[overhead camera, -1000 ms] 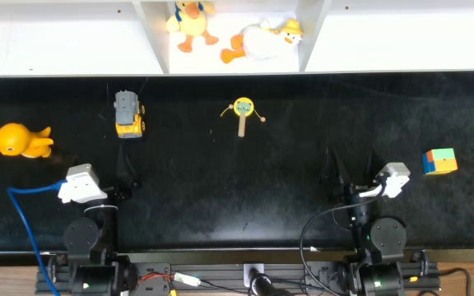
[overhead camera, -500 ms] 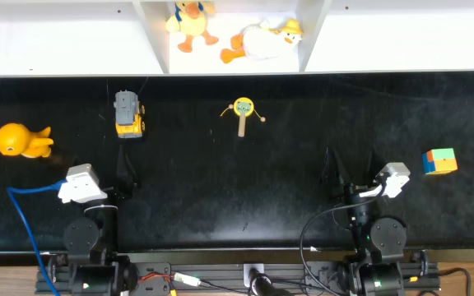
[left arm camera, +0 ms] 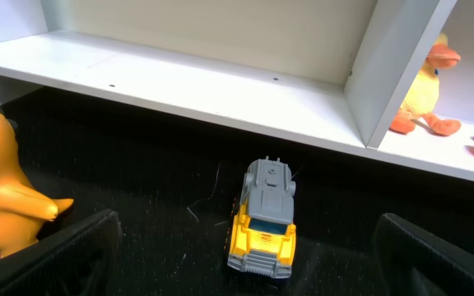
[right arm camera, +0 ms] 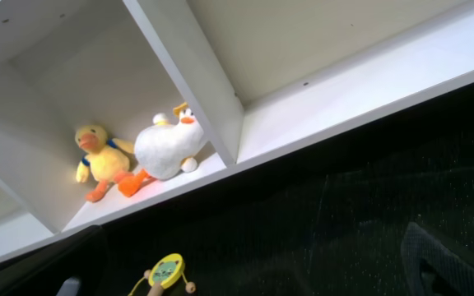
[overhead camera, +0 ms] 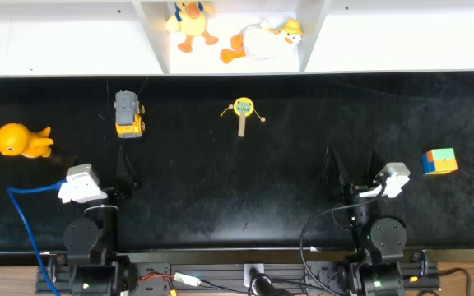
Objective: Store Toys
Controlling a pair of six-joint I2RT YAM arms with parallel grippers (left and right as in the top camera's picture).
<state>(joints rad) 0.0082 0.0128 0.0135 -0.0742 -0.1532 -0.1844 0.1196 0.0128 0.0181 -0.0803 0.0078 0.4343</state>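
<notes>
Toy truck point(overhead camera: 128, 113) beyond left hand point(overhead camera: 126, 174)

There are two soft ducks on the shelf point(overhead camera: 56, 49): one yellow soft duck point(overhead camera: 191, 20) and one white soft duck point(overhead camera: 263, 39). On the bench point(overhead camera: 303, 181) there is one orange duck point(overhead camera: 21, 141), one toy truck point(overhead camera: 128, 113), one little rattle point(overhead camera: 243, 113) and one colourful cube point(overhead camera: 439, 161).

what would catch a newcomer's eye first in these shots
First, the bright toys scattered on the black table: an orange duck at the left end, a yellow-and-grey truck, a small yellow rattle near the middle, and a multicoloured cube at the right end. Next, a yellow plush duck and a white plush duck sit side by side in the middle compartment of the white shelf.
</notes>
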